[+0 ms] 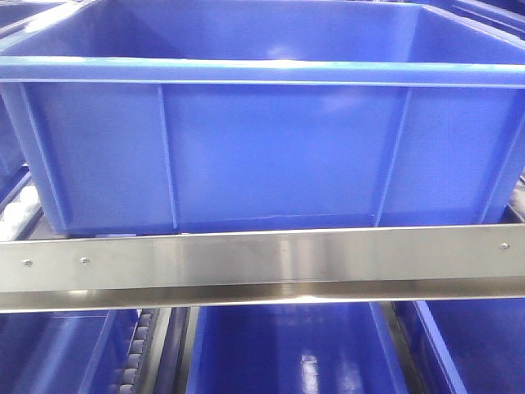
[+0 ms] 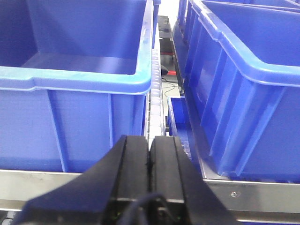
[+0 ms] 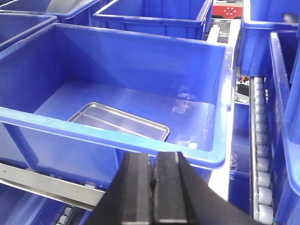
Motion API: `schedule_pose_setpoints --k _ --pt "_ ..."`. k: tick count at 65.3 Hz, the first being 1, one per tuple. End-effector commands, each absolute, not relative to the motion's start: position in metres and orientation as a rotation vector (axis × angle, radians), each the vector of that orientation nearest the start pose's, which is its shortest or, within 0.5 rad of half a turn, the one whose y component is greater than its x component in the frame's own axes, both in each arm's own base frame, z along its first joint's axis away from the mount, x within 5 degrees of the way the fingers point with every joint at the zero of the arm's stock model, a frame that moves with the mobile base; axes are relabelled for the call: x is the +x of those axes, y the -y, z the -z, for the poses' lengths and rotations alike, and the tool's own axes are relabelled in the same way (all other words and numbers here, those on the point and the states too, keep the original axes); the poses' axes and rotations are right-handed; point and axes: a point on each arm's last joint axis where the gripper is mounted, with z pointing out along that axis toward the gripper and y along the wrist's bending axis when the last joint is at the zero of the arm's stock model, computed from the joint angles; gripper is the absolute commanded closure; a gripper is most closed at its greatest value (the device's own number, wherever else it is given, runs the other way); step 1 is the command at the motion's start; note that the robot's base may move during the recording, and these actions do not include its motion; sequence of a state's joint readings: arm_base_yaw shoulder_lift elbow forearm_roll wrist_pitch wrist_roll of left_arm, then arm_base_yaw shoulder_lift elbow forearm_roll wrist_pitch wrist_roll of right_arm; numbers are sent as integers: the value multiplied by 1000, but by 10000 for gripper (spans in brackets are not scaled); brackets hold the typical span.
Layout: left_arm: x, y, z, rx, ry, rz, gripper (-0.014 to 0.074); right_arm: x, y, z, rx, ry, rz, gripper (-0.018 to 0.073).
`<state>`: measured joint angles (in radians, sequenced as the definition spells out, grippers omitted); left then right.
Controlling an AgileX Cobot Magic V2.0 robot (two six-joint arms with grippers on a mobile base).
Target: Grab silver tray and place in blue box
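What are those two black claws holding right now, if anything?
Nothing. The left gripper and right gripper are both shut and empty; the silver tray lies inside the blue box.

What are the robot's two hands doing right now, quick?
Left gripper: closed, holding nothing.
Right gripper: closed, holding nothing; the silver tray lies in the blue box.

Warehouse: blue crates (image 1: 271,148) on roller racks (image 3: 262,183).

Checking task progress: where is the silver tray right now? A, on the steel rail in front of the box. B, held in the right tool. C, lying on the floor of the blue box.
C: the right wrist view shows the silver tray flat on the floor of the blue box, with the right tool shut and empty outside it.
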<state>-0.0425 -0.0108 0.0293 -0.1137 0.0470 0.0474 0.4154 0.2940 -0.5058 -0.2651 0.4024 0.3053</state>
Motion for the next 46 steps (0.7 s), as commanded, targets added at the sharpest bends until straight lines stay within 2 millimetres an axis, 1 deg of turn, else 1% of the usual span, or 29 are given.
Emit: schedule_pose_setpoints --k 1,30,40,46 --pt "54 2 -210 -27 -1443 90 693 62 -18 -344 -234 -1550 -275 508" --pt "54 2 -210 -27 -1443 90 693 62 -18 -344 -242 -1547 -257 508" --pt "54 2 -210 -27 -1443 90 693 62 -19 -351 -221 -1462 -270 508" --pt "54 2 -210 -27 -1443 90 693 66 -16 -345 -184 -1444 -204 508"
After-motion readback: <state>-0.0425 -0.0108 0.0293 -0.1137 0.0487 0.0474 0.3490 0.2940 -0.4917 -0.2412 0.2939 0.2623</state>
